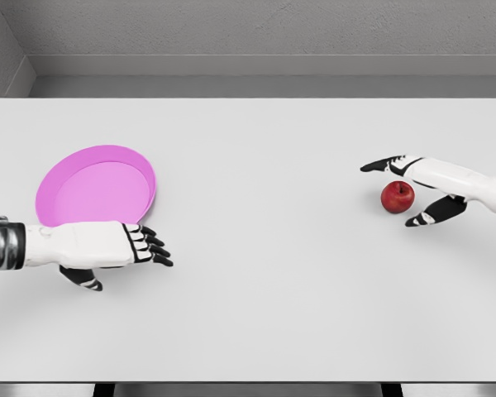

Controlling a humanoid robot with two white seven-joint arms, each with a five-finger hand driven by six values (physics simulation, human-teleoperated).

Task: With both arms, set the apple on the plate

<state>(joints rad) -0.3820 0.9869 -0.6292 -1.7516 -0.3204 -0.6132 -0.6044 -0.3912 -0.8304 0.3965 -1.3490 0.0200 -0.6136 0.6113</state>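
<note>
On the flat white table [256,273], a round pink plate [96,187] lies far left. The left hand [107,246] hovers at its near rim, fingers relaxed, holding nothing. The right hand [426,186] spreads around the small red apple [398,197], ungrasped, far right.

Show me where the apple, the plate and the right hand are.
apple [398,197], head view, middle of its red skin.
plate [140,162], head view, on its pink rim at the right.
right hand [434,187], head view, middle of the hand, open around the apple.
</note>
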